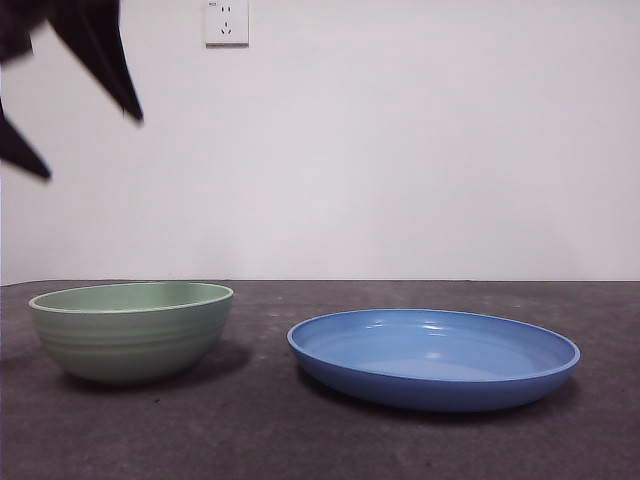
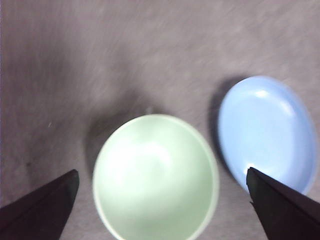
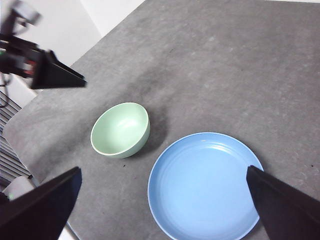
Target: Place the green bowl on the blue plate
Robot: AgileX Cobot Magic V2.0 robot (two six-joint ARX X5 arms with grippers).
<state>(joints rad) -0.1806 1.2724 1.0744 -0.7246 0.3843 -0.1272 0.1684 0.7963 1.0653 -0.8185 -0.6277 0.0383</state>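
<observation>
Left claw (image 2: 160,200) spread above the green bowl (image 2: 156,176) (near rim cut off), blue plate (image 2: 267,132) beside

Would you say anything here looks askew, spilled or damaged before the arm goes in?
Nothing stands out. The green bowl sits upright and empty on the table, apart from the blue plate, which lies flat and bare beside it. The left gripper hangs open above the bowl; the right gripper is open too.
</observation>
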